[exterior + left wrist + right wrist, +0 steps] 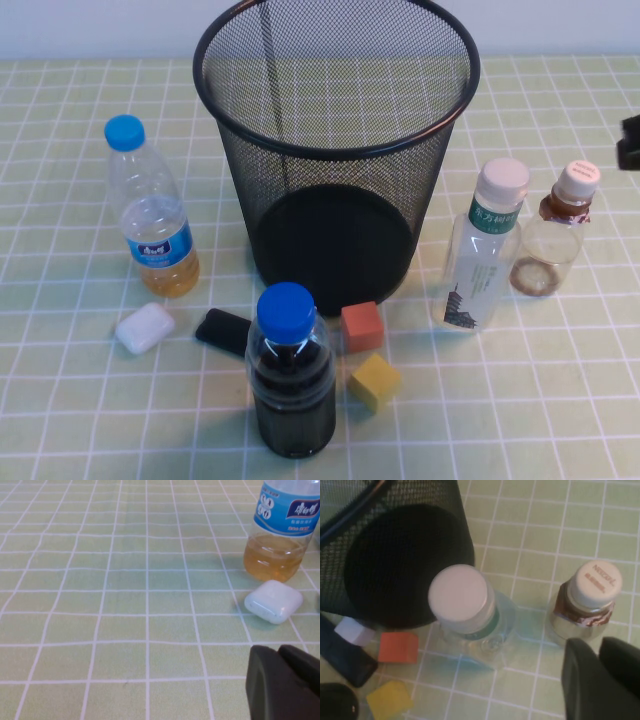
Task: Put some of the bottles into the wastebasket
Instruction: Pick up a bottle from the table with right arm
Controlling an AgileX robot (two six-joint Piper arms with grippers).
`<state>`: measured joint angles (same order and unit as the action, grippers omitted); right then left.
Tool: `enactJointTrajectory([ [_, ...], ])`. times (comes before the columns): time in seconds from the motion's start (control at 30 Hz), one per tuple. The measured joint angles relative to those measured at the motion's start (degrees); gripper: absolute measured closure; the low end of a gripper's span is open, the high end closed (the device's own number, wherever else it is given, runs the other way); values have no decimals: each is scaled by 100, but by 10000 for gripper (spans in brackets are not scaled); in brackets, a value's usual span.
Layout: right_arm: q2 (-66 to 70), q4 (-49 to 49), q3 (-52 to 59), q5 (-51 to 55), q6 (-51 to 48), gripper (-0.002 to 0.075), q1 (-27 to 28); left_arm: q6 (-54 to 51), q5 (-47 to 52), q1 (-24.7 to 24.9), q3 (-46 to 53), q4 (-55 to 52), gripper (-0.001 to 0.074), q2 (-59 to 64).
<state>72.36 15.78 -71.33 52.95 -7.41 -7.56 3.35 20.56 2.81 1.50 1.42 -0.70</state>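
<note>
The dark-liquid bottle fronts the wastebasket; both bottles stand beneath the right gripper (left gripper low; neither's opening discernible).

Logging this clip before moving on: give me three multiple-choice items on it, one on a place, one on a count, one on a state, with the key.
1. Where does the tall green-label bottle stand?
A. Inside the wastebasket
B. On the table right of the wastebasket, beside the small brown-label bottle
C. Left of the yellow-liquid bottle

2. How many bottles have blue caps?
A. One
B. Two
C. Four

3. What state is the wastebasket in?
A. Upright, no bottle inside
B. Tipped over
C. Holding two bottles

Key:
1 B, both stand upright there.
2 B, the yellow-liquid bottle and the dark-liquid bottle.
3 A, only its black base shows through the mesh.

The right gripper hangs above the two clear bottles; the left gripper hangs near the white case.
</note>
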Motion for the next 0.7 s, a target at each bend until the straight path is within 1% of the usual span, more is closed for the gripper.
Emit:
enactJointTrajectory([
  [0.03, 112, -100, -52, 34, 88, 654, -38, 0, 0, 0, 0, 0, 736, 0],
  [0.07, 244, -225, -111, 49, 191, 610, -92, 0, 0, 0, 0, 0, 736, 0],
  [0.23, 800, -568, -361, 73, 449, 356, -163, 0, 0, 0, 0, 0, 736, 0],
  [0.3, 1002, -624, -430, 43, 462, 292, -163, 0, 0, 0, 0, 0, 736, 0],
  [0.43, 1331, -660, -526, -146, 483, 254, -171, 0, 0, 0, 0, 0, 736, 0],
  [0.7, 1945, -909, -537, -452, 496, 246, -171, 0, 0, 0, 0, 0, 736, 0],
])
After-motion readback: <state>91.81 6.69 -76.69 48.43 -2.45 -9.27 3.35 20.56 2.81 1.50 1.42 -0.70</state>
